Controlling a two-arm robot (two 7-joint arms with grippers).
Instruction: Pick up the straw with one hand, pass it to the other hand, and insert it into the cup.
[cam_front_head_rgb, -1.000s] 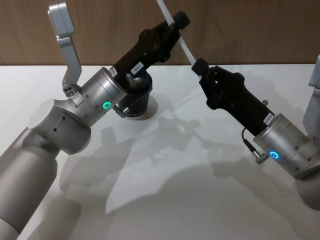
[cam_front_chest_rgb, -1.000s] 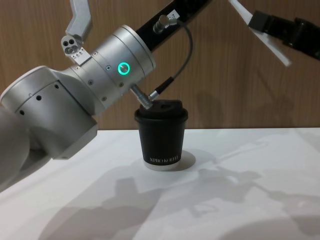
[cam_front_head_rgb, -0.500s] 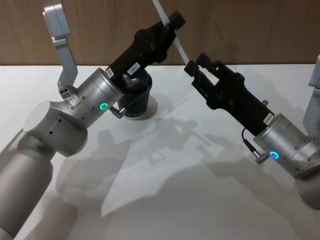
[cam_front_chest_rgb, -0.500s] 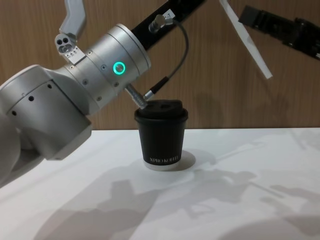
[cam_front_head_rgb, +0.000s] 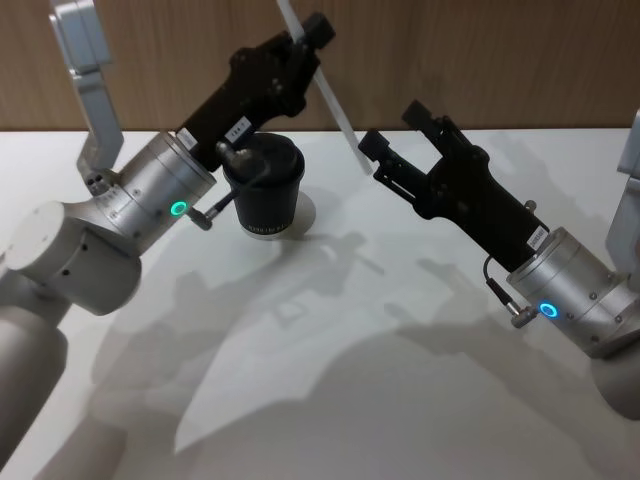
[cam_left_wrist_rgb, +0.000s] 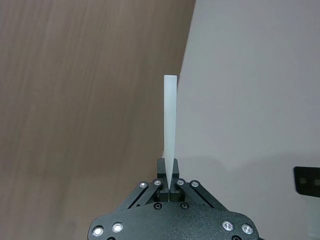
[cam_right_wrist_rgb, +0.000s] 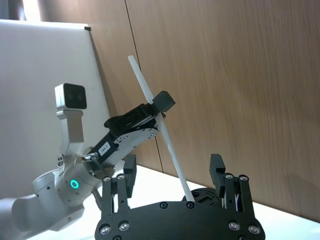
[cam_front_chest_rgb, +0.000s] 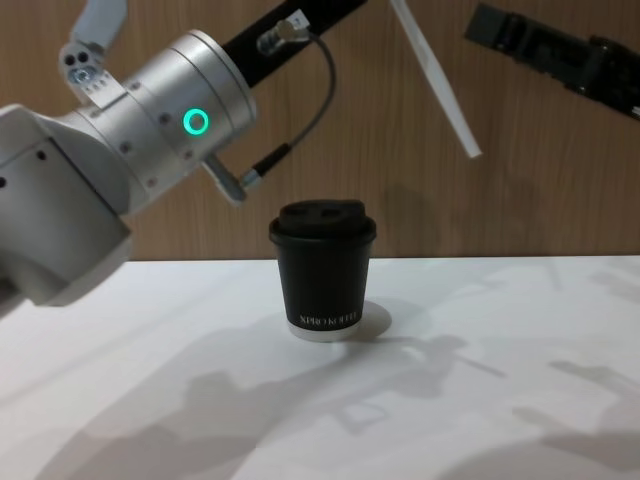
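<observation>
The white straw (cam_front_head_rgb: 337, 105) slants down through the air, and my left gripper (cam_front_head_rgb: 312, 38) is shut on its upper part. In the left wrist view the straw (cam_left_wrist_rgb: 170, 125) sticks straight out of the shut left gripper (cam_left_wrist_rgb: 169, 181). My right gripper (cam_front_head_rgb: 395, 130) stands open just to the right of the straw's lower end, not touching it. From the right wrist, the straw (cam_right_wrist_rgb: 159, 127) crosses in front of the open right gripper (cam_right_wrist_rgb: 173, 172). The black lidded cup (cam_front_head_rgb: 265, 190) stands upright on the table below the left gripper. The chest view shows the cup (cam_front_chest_rgb: 323, 270), straw (cam_front_chest_rgb: 436, 80) and right gripper (cam_front_chest_rgb: 515, 35).
A white table (cam_front_head_rgb: 350, 380) runs back to a wooden wall (cam_front_head_rgb: 500, 60). The left arm's silver wrist (cam_front_head_rgb: 160, 195), with its cable and plug, hangs just left of the cup. The right arm's wrist (cam_front_head_rgb: 565, 295) is over the table's right side.
The right gripper has opened and let go of the straw. The left gripper has carried the straw to the left, away from the right gripper, uncovering the cup.
</observation>
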